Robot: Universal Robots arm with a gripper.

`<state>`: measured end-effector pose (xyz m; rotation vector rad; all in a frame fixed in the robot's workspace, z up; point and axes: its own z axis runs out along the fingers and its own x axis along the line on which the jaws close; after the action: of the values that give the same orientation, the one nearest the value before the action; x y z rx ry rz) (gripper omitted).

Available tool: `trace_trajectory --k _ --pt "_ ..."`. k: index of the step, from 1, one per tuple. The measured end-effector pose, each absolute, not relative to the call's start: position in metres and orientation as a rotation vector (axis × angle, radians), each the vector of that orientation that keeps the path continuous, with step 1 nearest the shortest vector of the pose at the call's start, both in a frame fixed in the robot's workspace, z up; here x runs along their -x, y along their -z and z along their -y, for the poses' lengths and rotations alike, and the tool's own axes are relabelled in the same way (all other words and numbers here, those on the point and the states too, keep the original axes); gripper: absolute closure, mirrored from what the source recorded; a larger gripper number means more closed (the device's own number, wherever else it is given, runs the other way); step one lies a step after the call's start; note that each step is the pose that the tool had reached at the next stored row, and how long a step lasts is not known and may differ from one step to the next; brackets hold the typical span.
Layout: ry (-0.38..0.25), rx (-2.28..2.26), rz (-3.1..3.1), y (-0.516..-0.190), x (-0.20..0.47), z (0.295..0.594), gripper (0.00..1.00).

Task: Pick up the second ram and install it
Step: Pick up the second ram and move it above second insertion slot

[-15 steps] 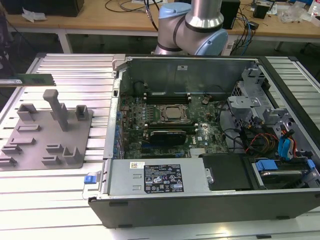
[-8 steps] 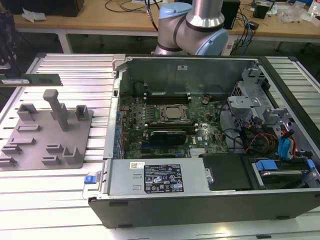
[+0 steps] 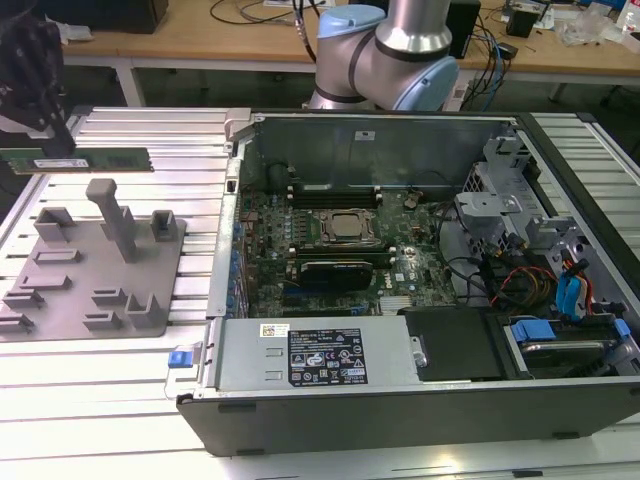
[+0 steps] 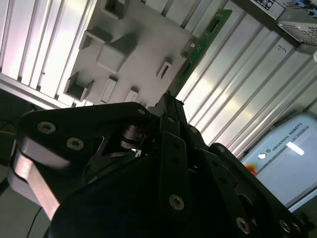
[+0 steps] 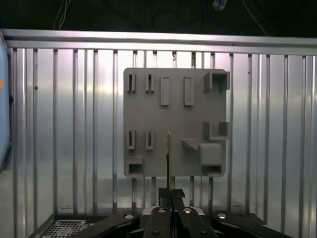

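Exterior view: the tool (image 3: 58, 145) is clamped on the second ram (image 3: 110, 160), which juts toward 3 o'clock and is held clear above the grey fixture (image 3: 90, 270). A ribbed metal worktop (image 3: 100, 390) lies beneath, with an open computer case (image 3: 400, 250) at 3 o'clock.

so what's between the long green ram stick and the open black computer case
Bare ribbed metal tabletop between stick and case, in the exterior view.

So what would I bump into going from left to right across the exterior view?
Green RAM stick → blue tab at the computer case's corner → processor in its socket → blue drive tray.
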<state>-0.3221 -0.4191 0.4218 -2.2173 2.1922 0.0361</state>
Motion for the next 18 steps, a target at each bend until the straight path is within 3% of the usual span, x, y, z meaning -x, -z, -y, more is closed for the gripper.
trace_trajectory --k 18 --pt "-0.036 2.217 -2.192 -0.422 0.247 0.419 0.91"
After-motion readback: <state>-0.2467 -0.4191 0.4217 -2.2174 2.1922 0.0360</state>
